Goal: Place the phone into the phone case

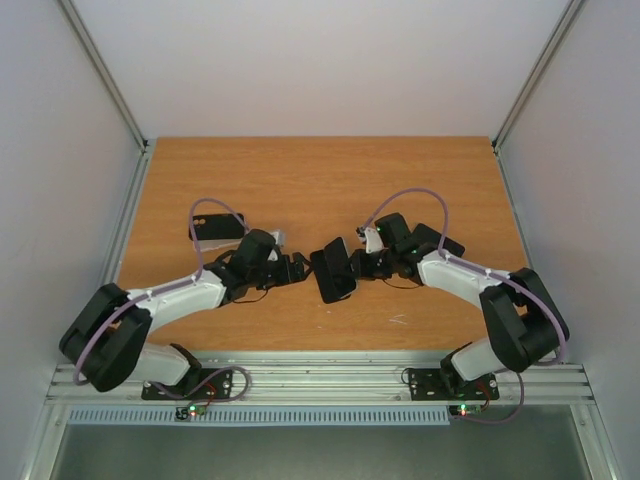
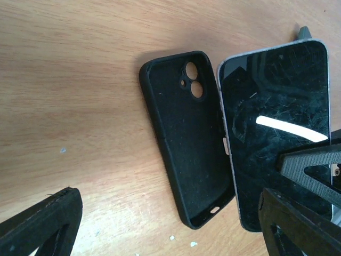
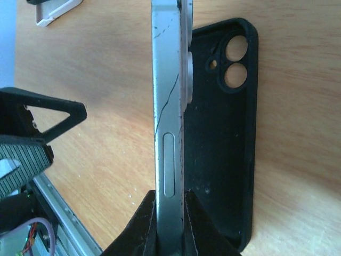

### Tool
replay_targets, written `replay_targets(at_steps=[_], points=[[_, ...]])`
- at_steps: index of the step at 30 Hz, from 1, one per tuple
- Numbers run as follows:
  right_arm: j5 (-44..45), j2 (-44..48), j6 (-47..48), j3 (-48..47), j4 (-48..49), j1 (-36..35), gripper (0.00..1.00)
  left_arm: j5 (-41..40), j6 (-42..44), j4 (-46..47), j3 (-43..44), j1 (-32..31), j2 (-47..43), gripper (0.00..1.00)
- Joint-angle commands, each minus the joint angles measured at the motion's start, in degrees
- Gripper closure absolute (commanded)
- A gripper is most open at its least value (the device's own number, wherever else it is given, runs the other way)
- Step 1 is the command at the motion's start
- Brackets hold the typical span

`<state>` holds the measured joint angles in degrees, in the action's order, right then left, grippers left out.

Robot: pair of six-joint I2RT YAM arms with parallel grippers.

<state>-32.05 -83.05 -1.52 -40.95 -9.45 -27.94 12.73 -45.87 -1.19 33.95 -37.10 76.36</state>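
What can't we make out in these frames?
- Left wrist: lower end of the phone is hidden behind black fingers.
- Right wrist: phone is edge-on, screen unseen; it covers one long wall of the case; the right gripper hides its bottom end.
- Top view: phone and case merge into one dark blob, too small to separate.
- Right wrist: white object cropped by the top edge, unidentifiable.

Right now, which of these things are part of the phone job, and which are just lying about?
Part of the job:
- phone, held on edge in the right hand
- case, lying open side up on the table
- left hand, open over the case

Lying about:
- dark flat item at the back left, touched by neither hand
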Motion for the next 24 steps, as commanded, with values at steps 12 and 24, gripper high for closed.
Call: replay_targets(at_steps=[12,24], points=[[-3.8,-11.6,-2.7,-6.4,5.5,0.2,0.99,4.2,-2.6,8.3,6.2,-0.3,12.0,0.14],[-9.9,-17.0,-4.5,-5.8,8.3,-0.6,0.99,6.5,-4.6,13.0,8.3,-0.3,20.9,0.17]])
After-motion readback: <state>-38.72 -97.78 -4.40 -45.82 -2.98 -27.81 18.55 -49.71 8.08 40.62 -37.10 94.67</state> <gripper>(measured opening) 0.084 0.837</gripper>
